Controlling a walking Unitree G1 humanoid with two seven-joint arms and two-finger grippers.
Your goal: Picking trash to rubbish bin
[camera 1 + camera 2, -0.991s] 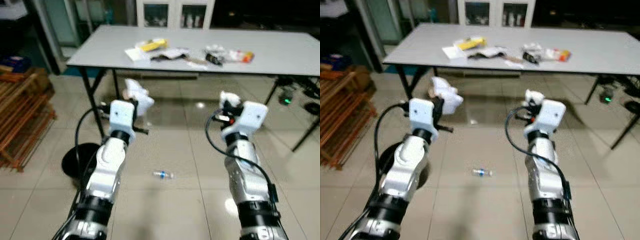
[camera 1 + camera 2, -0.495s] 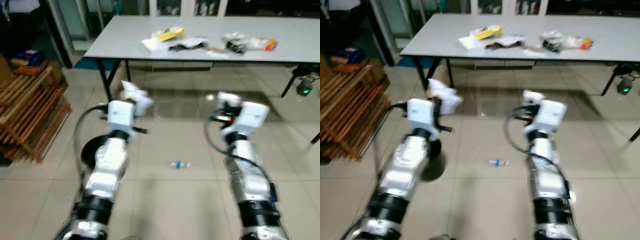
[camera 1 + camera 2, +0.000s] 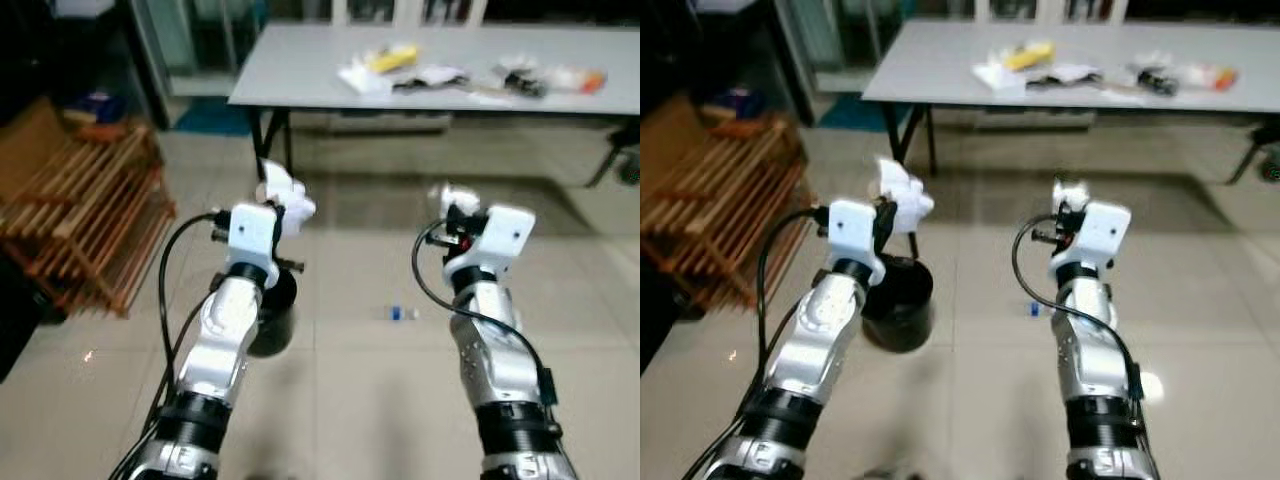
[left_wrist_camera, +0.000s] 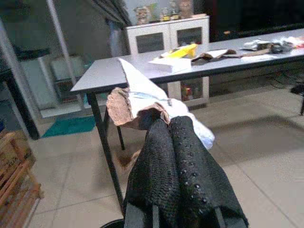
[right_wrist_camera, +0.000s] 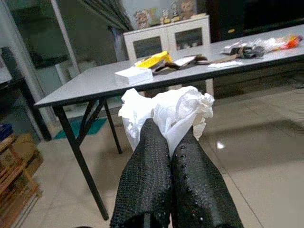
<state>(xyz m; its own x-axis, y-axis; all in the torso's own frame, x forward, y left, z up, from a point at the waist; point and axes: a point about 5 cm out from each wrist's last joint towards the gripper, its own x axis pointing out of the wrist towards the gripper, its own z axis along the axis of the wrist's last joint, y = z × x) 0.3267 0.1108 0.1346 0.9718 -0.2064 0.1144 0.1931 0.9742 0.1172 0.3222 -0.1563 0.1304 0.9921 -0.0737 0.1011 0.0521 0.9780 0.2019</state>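
We note the black bin (image 3: 898,303) just below our left gripper (image 3: 896,200), pinching crumpled paper (image 4: 142,102); right gripper (image 3: 1065,192), clamping white wrapper (image 5: 173,107), sits farther off.

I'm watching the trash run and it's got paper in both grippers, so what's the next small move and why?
Probably carry the left gripper a little lower and over the black bin, then open. It is shut on crumpled paper beside the bin mouth, while the right gripper, shut on a white wad, is farther away.

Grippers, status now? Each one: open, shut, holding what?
Left gripper: shut on crumpled paper trash, above the black bin.
Right gripper: shut on a white crumpled wad.
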